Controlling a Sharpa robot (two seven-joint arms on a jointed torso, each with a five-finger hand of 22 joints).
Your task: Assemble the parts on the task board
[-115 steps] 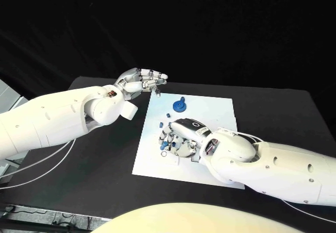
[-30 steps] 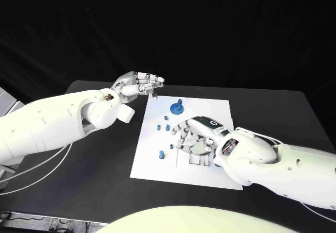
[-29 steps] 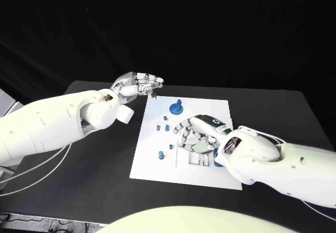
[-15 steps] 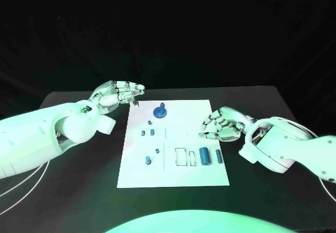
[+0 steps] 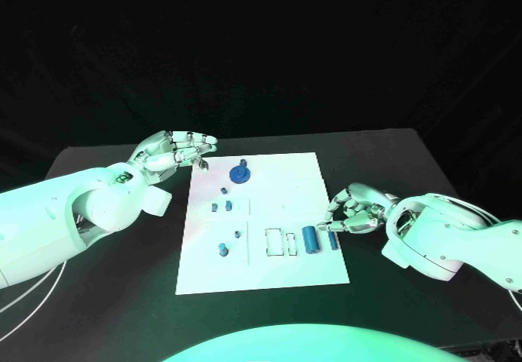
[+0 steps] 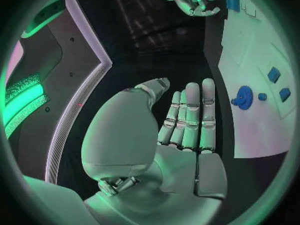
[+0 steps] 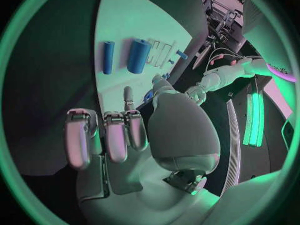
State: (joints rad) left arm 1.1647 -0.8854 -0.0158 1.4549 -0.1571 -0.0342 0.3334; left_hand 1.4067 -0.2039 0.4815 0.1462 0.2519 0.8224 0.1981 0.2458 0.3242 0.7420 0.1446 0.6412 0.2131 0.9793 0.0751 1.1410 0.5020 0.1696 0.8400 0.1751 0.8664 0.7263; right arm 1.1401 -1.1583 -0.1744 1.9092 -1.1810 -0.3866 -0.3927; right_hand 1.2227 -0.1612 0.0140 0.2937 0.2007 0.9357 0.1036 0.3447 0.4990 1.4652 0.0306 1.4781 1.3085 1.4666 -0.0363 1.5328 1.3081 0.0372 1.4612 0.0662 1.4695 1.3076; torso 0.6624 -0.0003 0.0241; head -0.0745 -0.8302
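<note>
Black bench (image 5: 130,279) under green light carries the white board (image 5: 266,268) at its middle, with a blue round part (image 5: 239,178) near the board's far edge, small blue pegs (image 5: 223,248) toward its left edge and two blue cylinders (image 5: 312,239) lying by its right edge. Left hand (image 5: 174,151) hovers off the board's far left corner, fingers (image 6: 190,117) nearly straight and holding nothing. Right hand (image 5: 357,210) sits at the board's right edge just beside the cylinders, fingers (image 7: 106,135) bent inward, empty.
</note>
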